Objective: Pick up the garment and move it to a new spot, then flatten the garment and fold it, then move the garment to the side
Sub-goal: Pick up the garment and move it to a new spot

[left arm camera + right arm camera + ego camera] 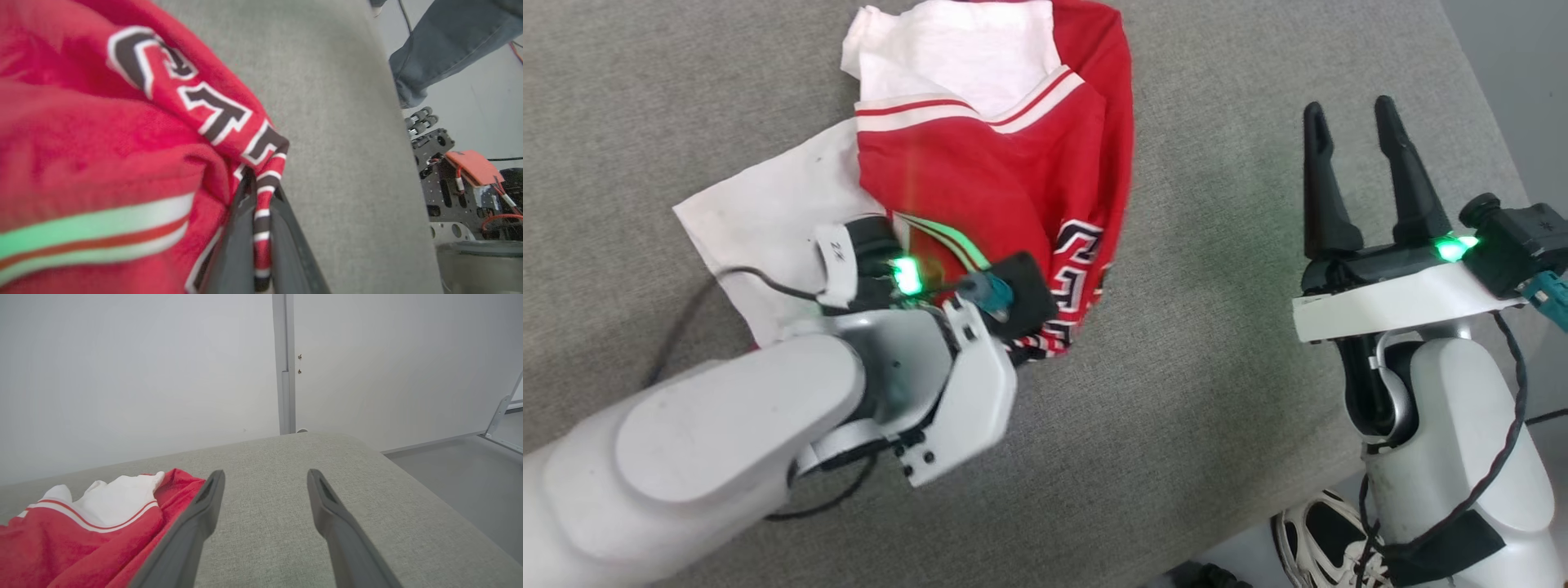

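Observation:
The garment [980,163], a red jersey shirt with white sleeves and black white-outlined lettering, lies bunched on the grey cushion [1217,408]. My left gripper [261,192] is shut on the garment's red, white and black striped edge, which runs down between its two dark fingers. In the head view the left wrist [931,367] covers the garment's near edge. My right gripper [1352,118] stands open to the right of the garment, apart from it, nothing between its fingers. The right wrist view shows the garment [81,526] low at the left, beside the open right gripper [265,477].
The cushion's right edge [1486,122] drops to a grey floor. A person's jeans leg [445,45] and black robot hardware [461,175] show beyond that edge. A shoe [1319,543] sits on the floor at the lower right. A white wall [143,367] rises behind the cushion.

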